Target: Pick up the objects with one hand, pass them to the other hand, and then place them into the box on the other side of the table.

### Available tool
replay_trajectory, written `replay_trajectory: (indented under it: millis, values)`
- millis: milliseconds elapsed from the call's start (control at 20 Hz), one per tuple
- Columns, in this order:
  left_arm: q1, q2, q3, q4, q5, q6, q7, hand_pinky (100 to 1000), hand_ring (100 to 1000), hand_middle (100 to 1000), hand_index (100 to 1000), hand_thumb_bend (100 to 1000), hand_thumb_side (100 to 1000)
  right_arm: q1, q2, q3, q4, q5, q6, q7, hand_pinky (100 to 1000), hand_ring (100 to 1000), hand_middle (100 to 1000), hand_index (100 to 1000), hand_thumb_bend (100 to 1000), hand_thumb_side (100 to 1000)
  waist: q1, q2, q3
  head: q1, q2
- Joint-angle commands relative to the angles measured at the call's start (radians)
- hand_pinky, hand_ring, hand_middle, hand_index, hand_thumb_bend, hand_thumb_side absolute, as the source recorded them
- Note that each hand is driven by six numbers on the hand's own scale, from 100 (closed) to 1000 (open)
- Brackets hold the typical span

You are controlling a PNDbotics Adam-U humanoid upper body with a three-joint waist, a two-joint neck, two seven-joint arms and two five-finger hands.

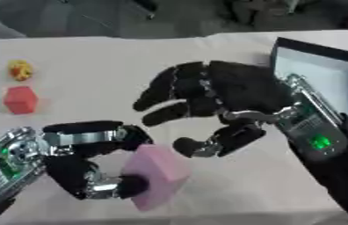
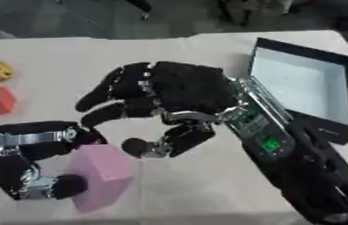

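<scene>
Near the desk's front edge, toward the left: a pink foam-like block (image 1: 155,176), matte and soft-edged, roughly cuboid, tilted on one corner and pinched by the left hand (image 1: 85,165), thumb curled against its lower left face and black fingers arched over its upper left corner. Silver joints and a patch of green-lit circuitry showing on that hand's wrist at the front left corner. Just right of the block and slightly farther back: the right hand (image 2: 173,99), black, back upward, fingers spread and gently bent toward the left, thumb hanging down with its rounded tip close to the block's top right edge; touching or apart cannot be told. Holding nothing. Along the right edge: a shallow rectangular box (image 2: 304,85), black rigid walls, pale smooth floor, set askew to the desk's edge, partly covered at its near side by the right forearm with its green circuit board. Near the left edge, well apart from both hands: a red block (image 1: 20,99), faceted and matte, and just behind it a small yellow lumpy thing (image 1: 20,70) with orange-red specks, shape unclear. Covering the desk (image 1: 115,61): a pale cream cloth-like surface, smooth, faintly creased toward the back edge.
</scene>
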Motion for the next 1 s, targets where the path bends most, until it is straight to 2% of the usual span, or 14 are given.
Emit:
replay_trajectory:
  millis: [50, 350, 750, 1000]
  values:
    - [-0.016, 0.008, 0.021, -0.017, -0.011, -0.005, 0.003, 824, 537, 499, 686, 100, 631, -0.023, -0.008, -0.011, -0.016, -0.068, 0.0, 0.132, 831, 860, 894, 1000, 100, 182, 0.002, -0.011, -0.001, -0.007, -0.002]
    - [-0.012, 0.009, 0.039, -0.017, -0.04, -0.008, 0.032, 825, 536, 498, 686, 100, 618, -0.033, -0.017, -0.027, -0.02, -0.173, 0.064, 0.275, 828, 866, 897, 1000, 100, 200, 0.003, -0.009, -0.002, -0.016, -0.002]
    - [-0.008, 0.005, 0.048, -0.017, -0.059, 0.003, 0.055, 827, 536, 498, 685, 100, 607, -0.047, -0.017, -0.024, 0.025, -0.305, 0.151, 0.445, 814, 871, 896, 1000, 100, 198, 0.004, -0.006, 0.0, -0.025, -0.002]
    - [-0.013, -0.001, 0.051, -0.017, -0.056, 0.006, 0.06, 827, 536, 498, 686, 100, 602, -0.064, -0.021, -0.011, 0.034, -0.325, 0.173, 0.485, 822, 875, 892, 1000, 100, 231, 0.004, -0.005, 0.004, -0.031, -0.002]
